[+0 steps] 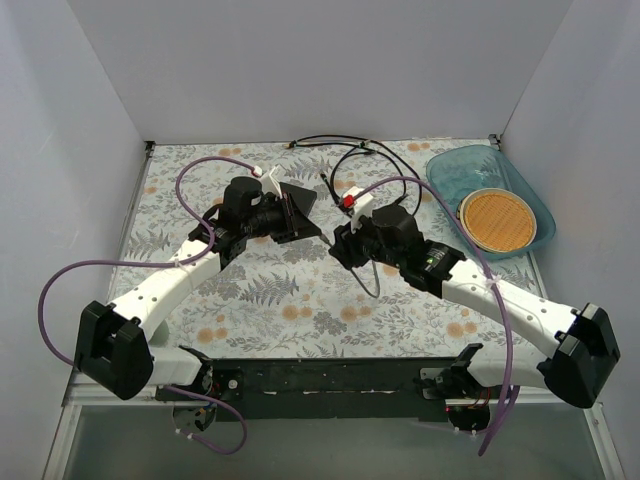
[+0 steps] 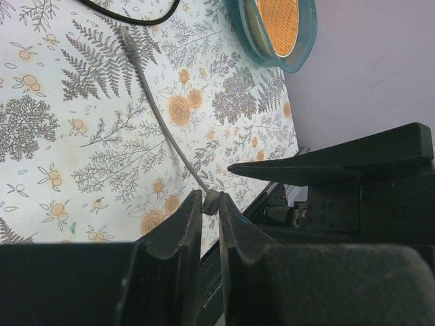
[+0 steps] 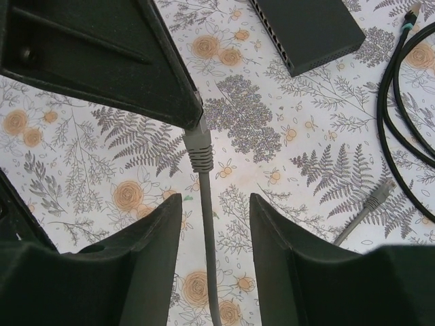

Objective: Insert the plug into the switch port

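Right gripper (image 3: 215, 201) fingers are standing apart astride the grey cable (image 3: 208, 258) — you are gripping nothing there yet. Your left gripper (image 2: 211, 202) is pinching shut on the plug (image 3: 199, 152) boot. Ahead, the switch (image 3: 312, 24) is lying flat on the mat (image 3: 272, 136), well apart from the plug. Be closing squarely just behind the boot — then be lining the plug up level with the socket row (image 3: 272, 34) before pushing.

right gripper (image 3: 214, 204) parted, grey cable (image 3: 199, 153) between its fingers (image 3: 149, 238) — switch (image 3: 306, 27) beyond
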